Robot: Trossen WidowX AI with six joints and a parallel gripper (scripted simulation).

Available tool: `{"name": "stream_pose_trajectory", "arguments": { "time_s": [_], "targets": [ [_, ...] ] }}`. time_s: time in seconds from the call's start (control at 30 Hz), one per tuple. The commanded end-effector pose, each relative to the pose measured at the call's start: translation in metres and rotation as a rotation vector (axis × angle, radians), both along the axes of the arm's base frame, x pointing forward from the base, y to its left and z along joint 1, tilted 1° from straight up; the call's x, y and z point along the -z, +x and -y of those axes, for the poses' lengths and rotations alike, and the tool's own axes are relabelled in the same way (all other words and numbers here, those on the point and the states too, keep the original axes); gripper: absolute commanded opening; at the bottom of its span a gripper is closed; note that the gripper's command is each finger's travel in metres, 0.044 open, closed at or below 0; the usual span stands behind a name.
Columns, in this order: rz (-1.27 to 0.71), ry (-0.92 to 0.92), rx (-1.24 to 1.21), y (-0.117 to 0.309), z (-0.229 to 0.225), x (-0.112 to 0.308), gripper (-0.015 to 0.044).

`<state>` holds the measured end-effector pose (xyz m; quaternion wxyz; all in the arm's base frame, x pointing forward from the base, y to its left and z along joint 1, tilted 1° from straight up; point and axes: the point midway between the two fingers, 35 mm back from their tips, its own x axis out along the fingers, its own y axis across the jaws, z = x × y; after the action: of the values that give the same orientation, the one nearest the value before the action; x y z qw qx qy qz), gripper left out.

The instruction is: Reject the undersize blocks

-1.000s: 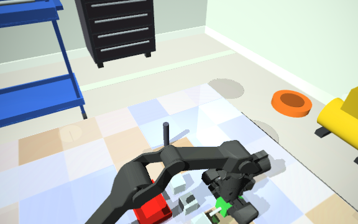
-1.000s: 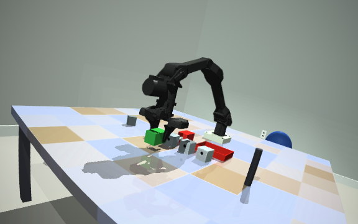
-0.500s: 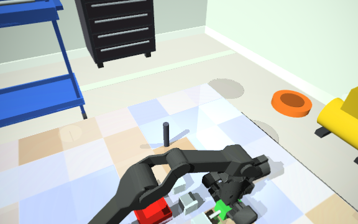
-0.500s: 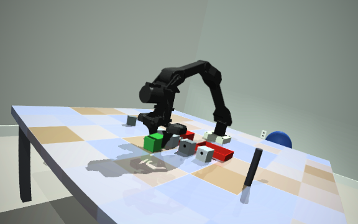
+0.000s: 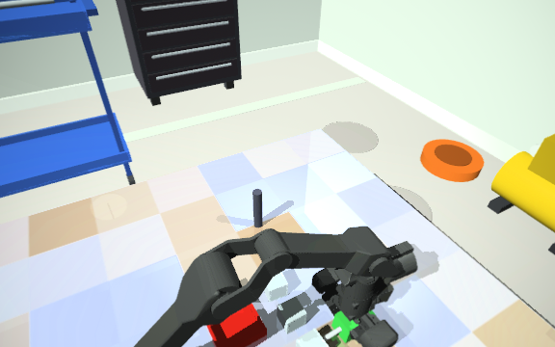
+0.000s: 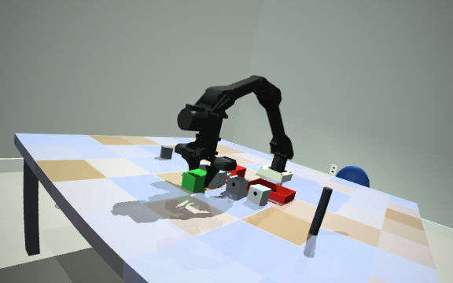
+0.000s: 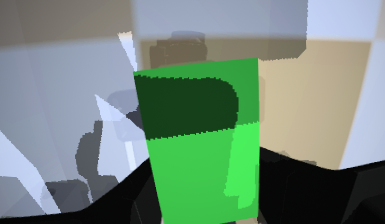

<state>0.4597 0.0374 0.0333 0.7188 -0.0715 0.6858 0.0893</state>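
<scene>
My gripper (image 5: 347,320) (image 6: 207,178) (image 7: 198,150) points down here, fingers about half open and firm on the green handle of the gauge (image 5: 344,327) (image 6: 193,181) (image 7: 203,165); that handle is a thick block, so this is as narrow as the fingers can go around it; one finger on each side, and the grip looks square enough in the wrist view

From above I see the pale pin (image 5: 333,333) jutting sideways out of the green toward a pale block (image 5: 310,338) at the bottom edge; held level like this, I judge, because the bores open in the blocks' side faces, as the dark holes in the grey block (image 6: 236,188) and the white block (image 6: 259,195) show from outside; whether the tip is touching or in a bore, I cannot tell

The red tray (image 5: 239,328) (image 6: 283,193) sits over toward my base, beside the blocks, handy for rejects and out of the pin's way; another small block (image 6: 166,152) stands well apart on the far side of me

The next move, as I judge it, is a straight push along the pin's own line, no tilt; come in crooked and a good bore could feel undersize, or the block could simply skid
</scene>
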Motion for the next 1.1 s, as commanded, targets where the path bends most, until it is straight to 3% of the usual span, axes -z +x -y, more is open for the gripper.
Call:
{"name": "stream_pose_trajectory", "arguments": {
  "time_s": [0.0,1.07],
  "targets": [
    [0.022,0.001,0.004,0.001,0.001,-0.006,0.0],
    [0.057,0.009,0.004,-0.011,0.003,0.001,0.0]
  ]
}}
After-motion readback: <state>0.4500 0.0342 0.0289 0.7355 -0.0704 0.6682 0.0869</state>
